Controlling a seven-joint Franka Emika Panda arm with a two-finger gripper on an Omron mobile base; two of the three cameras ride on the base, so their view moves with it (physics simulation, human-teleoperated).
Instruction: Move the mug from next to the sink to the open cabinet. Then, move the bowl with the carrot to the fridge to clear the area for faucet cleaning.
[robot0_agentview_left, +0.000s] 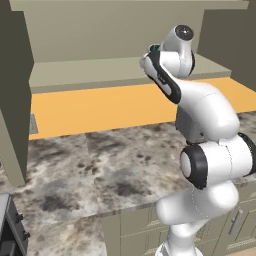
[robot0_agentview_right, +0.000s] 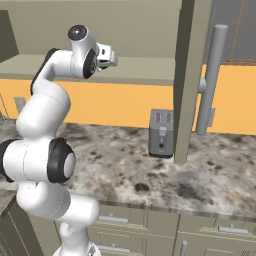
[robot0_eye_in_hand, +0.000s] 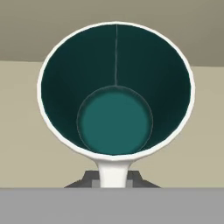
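The end effector (robot0_eye_in_hand: 112, 177) was closed on the white handle of the teal-lined mug (robot0_eye_in_hand: 115, 87). The mug was held raised over the open cabinet's shelf (robot0_agentview_left: 90, 70), well above the marbled desk (robot0_agentview_left: 100, 170).

Item: mug (robot0_eye_in_hand: 116, 92). White rim, dark teal inside, paler teal round floor; I look straight into its mouth, white handle at 6 o'clock between the jaws.

Item: cabinet (robot0_agentview_right: 191, 80). Olive-grey; I see its door swung open, long silver bar handle upright, shelf behind the raised hand.
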